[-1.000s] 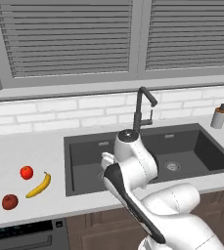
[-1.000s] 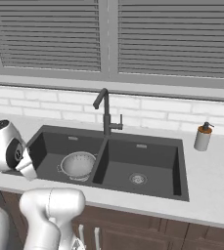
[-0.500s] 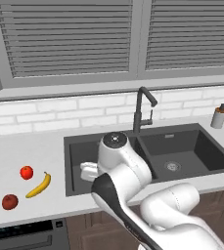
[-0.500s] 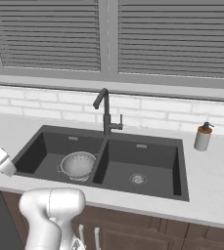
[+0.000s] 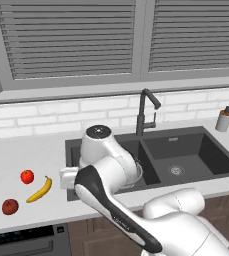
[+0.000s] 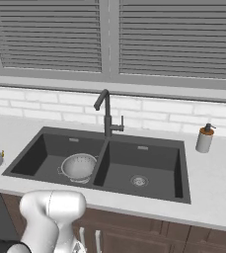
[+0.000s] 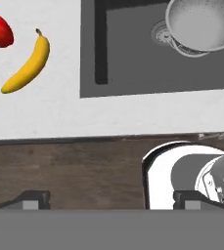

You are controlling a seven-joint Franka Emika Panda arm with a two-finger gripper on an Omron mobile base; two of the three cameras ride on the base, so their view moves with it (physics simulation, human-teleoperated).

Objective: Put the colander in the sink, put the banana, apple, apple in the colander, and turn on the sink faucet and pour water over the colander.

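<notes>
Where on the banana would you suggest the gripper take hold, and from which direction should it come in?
Grip the banana at its thick middle, coming straight down from above with the fingers across its narrow width. It lies flat on the counter, curved, with open counter on both long sides. The bright red apple sits near its upper tip and the darker apple near its lower end, so the middle probably leaves most room.

The robot's arm was made of glossy white rounded links, bulbous at the joints. A curved black band ran along one link, and a flat dark grey disc capped the topmost joint behind the gripper.
</notes>
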